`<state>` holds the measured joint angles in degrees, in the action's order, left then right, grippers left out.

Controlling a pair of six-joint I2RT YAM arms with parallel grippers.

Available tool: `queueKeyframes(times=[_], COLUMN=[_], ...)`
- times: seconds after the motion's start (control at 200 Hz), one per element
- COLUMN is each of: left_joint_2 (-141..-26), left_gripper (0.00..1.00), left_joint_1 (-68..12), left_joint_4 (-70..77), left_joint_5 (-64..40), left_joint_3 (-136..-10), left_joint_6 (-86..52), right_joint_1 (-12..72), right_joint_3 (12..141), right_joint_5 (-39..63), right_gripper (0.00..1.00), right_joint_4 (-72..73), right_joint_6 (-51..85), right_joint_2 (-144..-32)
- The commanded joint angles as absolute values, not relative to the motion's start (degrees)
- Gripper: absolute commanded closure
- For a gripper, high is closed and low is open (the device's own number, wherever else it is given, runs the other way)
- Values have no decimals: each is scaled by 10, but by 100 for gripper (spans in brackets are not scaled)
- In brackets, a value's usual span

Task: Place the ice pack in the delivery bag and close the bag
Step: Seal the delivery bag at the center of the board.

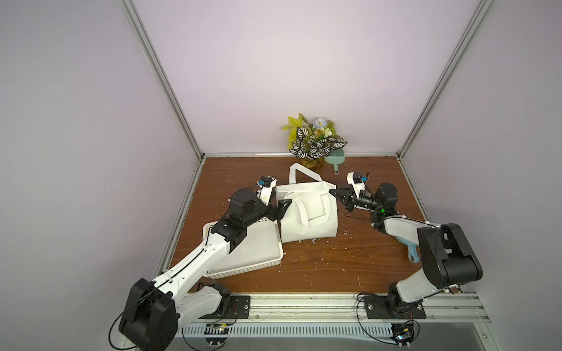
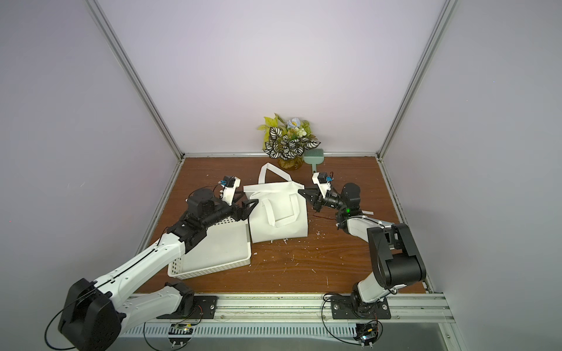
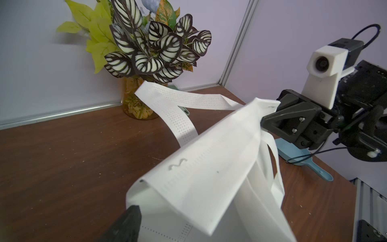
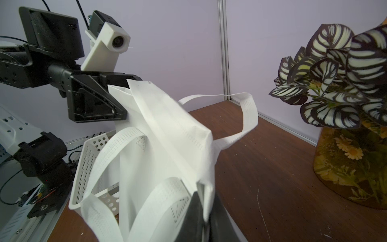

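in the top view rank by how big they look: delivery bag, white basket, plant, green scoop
1. white perforated basket and delivery bag: about alike, and the left arm covers part of the basket, so unranked.
2. potted plant, slightly smaller-looking, though farther back.
3. green scoop, clearly smallest.

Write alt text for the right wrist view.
A white bag, its top flattened shut, is pinched at one corner by the right gripper; the open left gripper straddles the opposite corner. A basket and a plant flank it.
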<state>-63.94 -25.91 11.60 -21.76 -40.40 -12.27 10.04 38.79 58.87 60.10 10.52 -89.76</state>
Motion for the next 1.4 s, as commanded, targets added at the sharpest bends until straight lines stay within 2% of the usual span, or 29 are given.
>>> queueKeyframes(times=[0.0, 0.1, 0.175, 0.34, 0.515, 0.641, 0.736, 0.826, 0.996, 1.171, 1.281, 1.391], left_joint_2=[-642, -651, -660, -682, -689, -706, -708, -707, -701, -745, -761, -775], left_gripper=[20, 20, 25, 17, 23, 11, 6, 5, 5, 4, 7, 18], left_joint_1=[-233, -197, -176, -153, -146, -145, -145, -145, -145, -145, -145, -145], left_joint_4=[155, 163, 162, 190, 229, 248, 282, 294, 309, 304, 317, 316], left_joint_5=[-274, -318, -340, -410, -417, -411, -396, -380, -417, -451, -465, -475], left_joint_3=[-396, -394, -397, -402, -385, -393, -388, -390, -386, -409, -413, -421], left_joint_6=[-131, -138, -127, -118, -93, -79, -65, -50, 15, 34, 31, 15], right_joint_1=[101, 101, 101, 101, 101, 103, 103, 103, 103, 104, 105, 105], right_joint_3=[411, 412, 414, 417, 415, 415, 416, 417, 420, 422, 420, 418], right_joint_5=[595, 597, 600, 602, 601, 603, 603, 604, 603, 606, 606, 605], right_gripper=[88, 88, 88, 88, 88, 88, 89, 89, 89, 89, 89, 89], right_joint_4=[616, 615, 613, 611, 596, 588, 582, 574, 554, 551, 549, 546], right_joint_6=[104, 105, 105, 106, 95, 87, 82, 76, 60, 56, 51, 47], right_joint_2=[-893, -892, -892, -892, -886, -884, -883, -882, -877, -881, -880, -878])
